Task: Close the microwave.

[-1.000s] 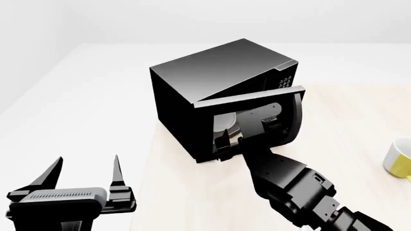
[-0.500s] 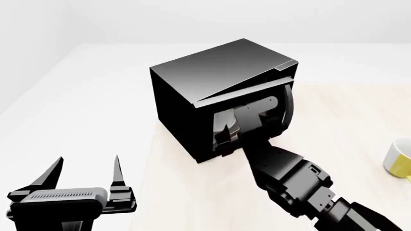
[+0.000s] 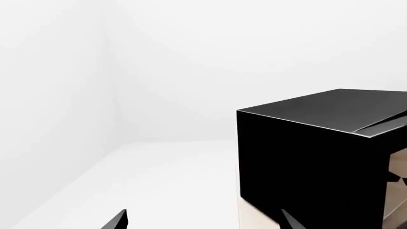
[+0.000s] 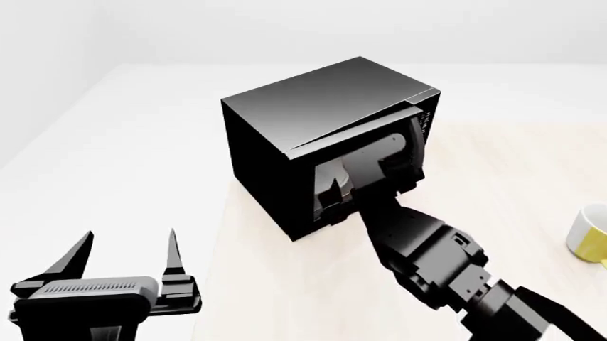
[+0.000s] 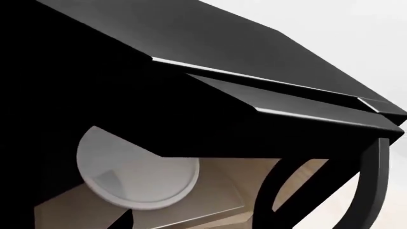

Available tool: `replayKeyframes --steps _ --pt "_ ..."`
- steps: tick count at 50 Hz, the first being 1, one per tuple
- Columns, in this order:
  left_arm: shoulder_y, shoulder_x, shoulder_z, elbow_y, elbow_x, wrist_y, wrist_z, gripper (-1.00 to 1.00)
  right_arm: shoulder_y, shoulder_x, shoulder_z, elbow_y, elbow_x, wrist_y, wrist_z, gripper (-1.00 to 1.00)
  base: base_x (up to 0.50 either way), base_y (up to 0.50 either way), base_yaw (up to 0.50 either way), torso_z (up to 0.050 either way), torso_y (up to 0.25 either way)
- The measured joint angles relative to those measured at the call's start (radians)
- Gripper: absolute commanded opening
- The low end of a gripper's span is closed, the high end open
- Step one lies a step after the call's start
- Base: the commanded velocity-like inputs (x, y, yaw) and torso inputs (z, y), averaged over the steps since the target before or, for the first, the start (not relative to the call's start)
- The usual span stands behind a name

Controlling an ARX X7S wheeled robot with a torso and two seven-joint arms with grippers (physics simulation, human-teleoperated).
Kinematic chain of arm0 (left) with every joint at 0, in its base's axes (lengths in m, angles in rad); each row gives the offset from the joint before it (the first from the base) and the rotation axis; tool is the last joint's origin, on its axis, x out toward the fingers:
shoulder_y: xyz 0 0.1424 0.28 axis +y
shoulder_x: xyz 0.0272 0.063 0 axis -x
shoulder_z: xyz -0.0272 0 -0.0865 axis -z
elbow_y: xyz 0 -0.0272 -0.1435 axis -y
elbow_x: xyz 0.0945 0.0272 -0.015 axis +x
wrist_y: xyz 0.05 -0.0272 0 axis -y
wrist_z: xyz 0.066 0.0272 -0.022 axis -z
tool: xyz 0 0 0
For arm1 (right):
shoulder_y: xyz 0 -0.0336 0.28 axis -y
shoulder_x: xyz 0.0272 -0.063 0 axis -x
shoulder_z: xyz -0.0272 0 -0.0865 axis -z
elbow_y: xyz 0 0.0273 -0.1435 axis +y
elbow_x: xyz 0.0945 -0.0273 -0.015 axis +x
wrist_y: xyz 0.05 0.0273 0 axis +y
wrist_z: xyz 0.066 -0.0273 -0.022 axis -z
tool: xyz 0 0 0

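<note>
Microwave (image 4: 313, 135): a large glossy black box standing near the far left corner of the tabletop (image 4: 284, 284), its front turned toward the robot and toward the right edge.

Door (image 4: 374, 160): hinged at the left of the front and nearly shut — only a narrow wedge of gap shows along its top edge, with the keypad panel (image 4: 424, 117) just beyond its free edge.

Inside: in the right wrist view the white round plate (image 5: 137, 174) shows through the window, and the curved black handle (image 5: 369, 186) arcs down at the door's free edge.

Right gripper (image 4: 332, 202): low against the door front, on the handle side; whether its jaws are apart or together I cannot tell, since they merge with the black door.

Left gripper (image 4: 128, 256): parked well off the tabletop's near left corner, fingers spread wide and holding nothing.

Yellow mug (image 4: 590, 234): at the right edge of the tabletop, well apart from the action.

Handling: the body looks heavy and rigid, unlikely to slide under a light push. The door should swing freely, stiffening only at the latch.

Where to press: the glossy panel is probably slick, so a flat push near the handle edge — farthest from the hinge — gives the most leverage. No grasp seems needed.

Risk: a push close to the hinge may skid or shove the whole box.
</note>
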Motion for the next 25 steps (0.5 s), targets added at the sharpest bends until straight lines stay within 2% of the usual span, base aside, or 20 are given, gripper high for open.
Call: replayKeyframes --steps 25 --pt "0.001 -0.005 0.002 -0.004 -0.005 0.006 -0.004 1.00 0.033 -0.014 -0.027 0.048 -0.028 -0.006 -0.046 1.00 0.00 0.00 0.00 0.000 0.000"
